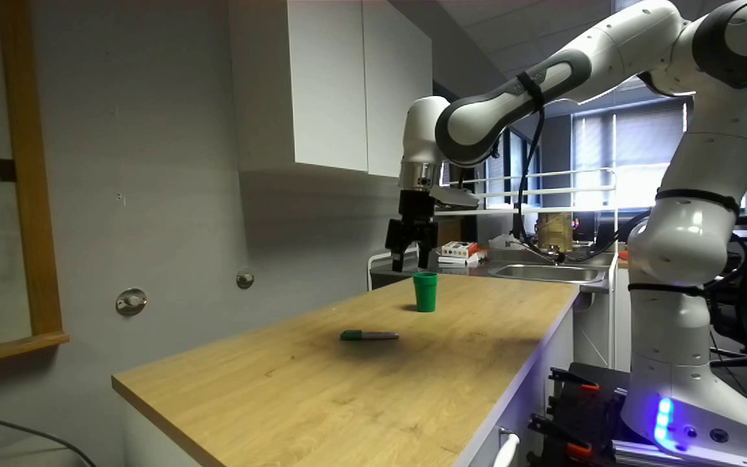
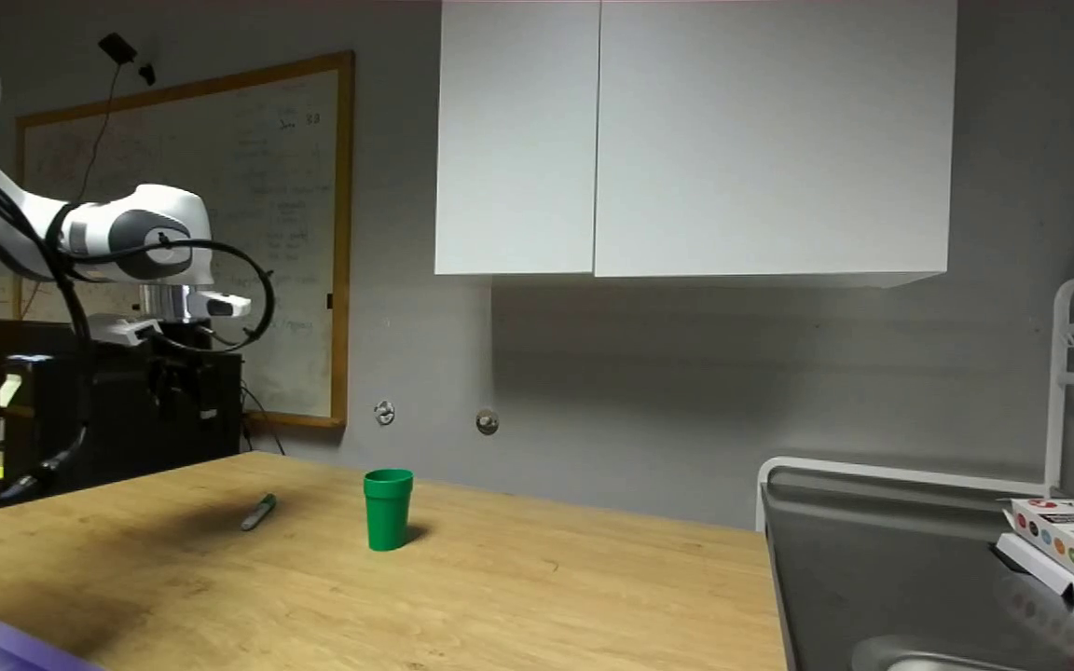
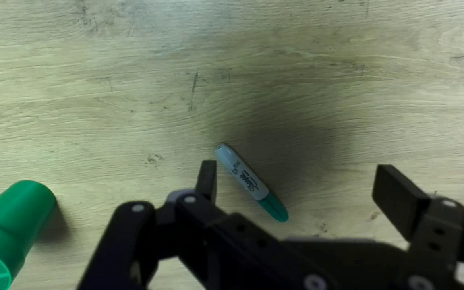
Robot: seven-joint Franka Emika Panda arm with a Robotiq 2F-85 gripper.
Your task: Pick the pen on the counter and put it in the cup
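Observation:
The pen [image 1: 369, 335] is a light grey marker with a green cap, lying flat on the wooden counter [image 1: 347, 395]. It also shows in an exterior view [image 2: 259, 513] and in the wrist view [image 3: 252, 183], slanted, its green end toward the gripper. The green cup [image 1: 425, 293] stands upright on the counter near the pen; it also shows in an exterior view [image 2: 388, 511] and at the lower left of the wrist view [image 3: 22, 217]. My gripper [image 1: 410, 263] is open and empty, pointing down, well above the counter. In the wrist view the pen appears between the fingers [image 3: 299, 175], nearer the left one.
White wall cabinets [image 1: 328, 84] hang above the counter's wall side. A sink [image 1: 545, 272], boxes [image 1: 459, 250] and a white rack [image 2: 1062, 391] are beyond one end of the counter. A whiteboard [image 2: 267, 233] hangs on the wall.

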